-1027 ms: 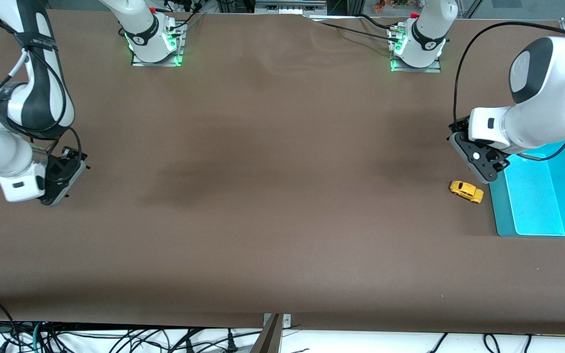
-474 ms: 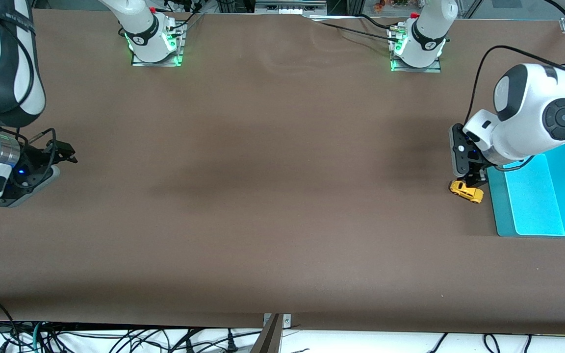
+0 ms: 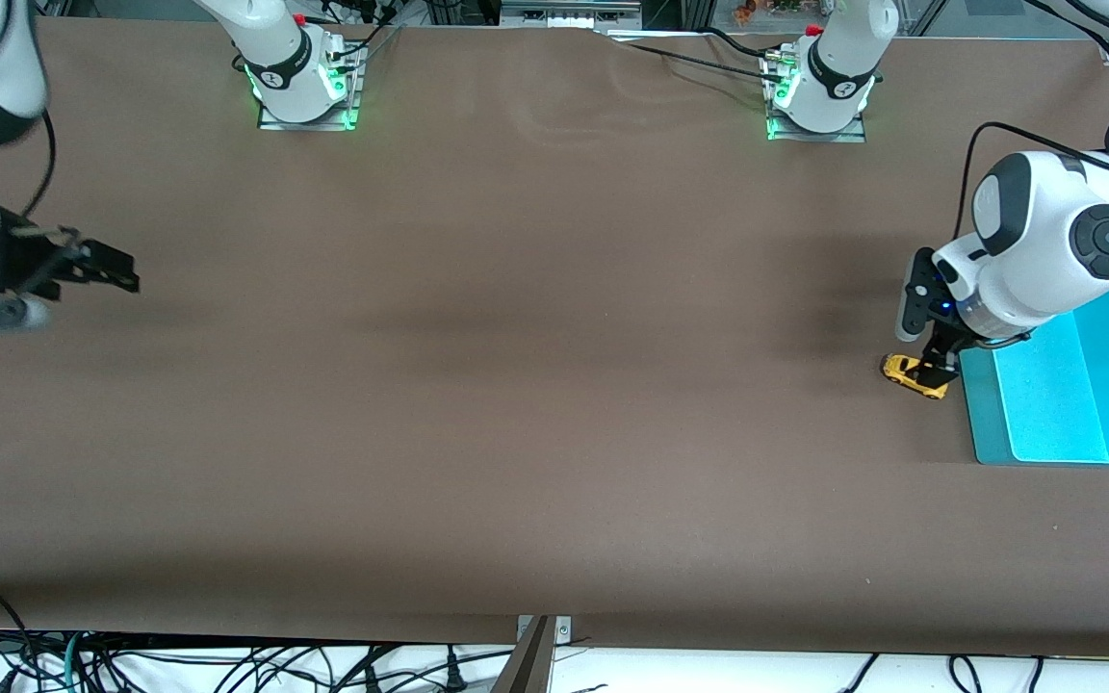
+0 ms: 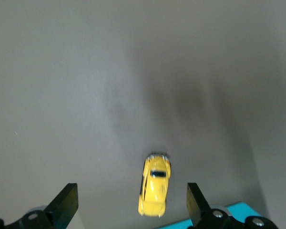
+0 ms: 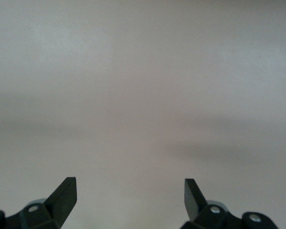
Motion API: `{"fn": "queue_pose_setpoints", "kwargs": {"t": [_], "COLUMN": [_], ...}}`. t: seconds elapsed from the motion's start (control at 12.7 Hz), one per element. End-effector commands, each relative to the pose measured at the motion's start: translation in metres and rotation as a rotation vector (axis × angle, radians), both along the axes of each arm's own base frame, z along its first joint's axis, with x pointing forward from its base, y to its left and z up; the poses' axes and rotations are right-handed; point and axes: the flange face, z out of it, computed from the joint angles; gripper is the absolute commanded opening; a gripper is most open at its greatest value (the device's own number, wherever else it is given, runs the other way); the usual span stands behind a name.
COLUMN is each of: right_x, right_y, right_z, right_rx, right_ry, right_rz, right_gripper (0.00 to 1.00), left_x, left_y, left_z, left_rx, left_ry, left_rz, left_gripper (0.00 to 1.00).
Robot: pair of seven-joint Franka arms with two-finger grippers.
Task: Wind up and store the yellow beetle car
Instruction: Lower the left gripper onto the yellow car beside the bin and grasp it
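Hovering open over the yellow beetle car (image 3: pixel 915 374)

Left hand (image 3: pixel 932 360) spread wide well above it, car below the fingers (image 4: pixel 64 205) untouched, on the desk (image 3: pixel 535 385) beside the cyan bin (image 3: pixel 983 423) (right hand (image 3: pixel 97 268) open too, waiting over bare desk at its own end).

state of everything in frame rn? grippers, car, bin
yellow beetle car: on its wheels on the table, beside the cyan bin, not gripped.
cyan bin: open-topped, nothing seen in the visible part; left arm covers one corner.
left gripper: open, over the car, fingers still well above it without touching.
right gripper: open, holding nothing, over bare table at the right arm's end.
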Motion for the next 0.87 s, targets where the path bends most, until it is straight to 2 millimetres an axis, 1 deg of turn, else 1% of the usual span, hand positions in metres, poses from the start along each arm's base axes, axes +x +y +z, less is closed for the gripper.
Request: {"fn": "queue_pose_setpoints", "kwargs": {"t": [0.0,0.16,0.24,0.32,0.4,0.47,0.55,0.63,0.71,0.79], "right_x": [-0.016,-0.023,-0.025,-0.025,-0.024,-0.022,-0.023,-0.024,-0.028,-0.030], "right_y": [-0.013,-0.016,-0.017,-0.017,-0.022,-0.035,-0.038,-0.040,-0.041,-0.041], "right_z": [0.016,0.027,0.028,0.030,0.030,0.029,0.026,0.026,0.037,0.042], "right_rx": [-0.008,-0.013,-0.017,-0.020,-0.012,-0.006,-0.005,-0.004,-0.005,-0.008], "right_ry": [-0.028,-0.046,-0.044,-0.050,-0.054,-0.068,-0.063,-0.063,-0.083,-0.097], "right_rz": [-0.048,-0.127,-0.217,-0.255,-0.251,-0.220,-0.178,-0.175,-0.185,-0.188], "right_gripper": [1.00,1.00,1.00,1.00,1.00,1.00,1.00,1.00,1.00,1.00], "left_x": [0.001,0.002,0.001,-0.003,-0.008,-0.012,-0.013,-0.013,-0.014,-0.020], "left_y": [0.018,0.033,0.037,0.037,0.046,0.049,0.049,0.049,0.048,0.046], "left_z": [-0.022,-0.044,-0.052,-0.059,-0.065,-0.070,-0.074,-0.082,-0.089,-0.096], "left_rx": [0.020,0.012,0.010,0.021,0.035,0.035,0.034,0.030,0.027,0.025], "left_ry": [-0.016,-0.012,-0.020,-0.035,-0.056,-0.057,-0.060,-0.058,-0.060,-0.069], "left_rz": [-0.068,-0.058,-0.055,-0.070,-0.071,-0.067,-0.066,-0.067,-0.068,-0.072], "left_gripper": [1.00,1.00,1.00,1.00,1.00,1.00,1.00,1.00,1.00,1.00]}}
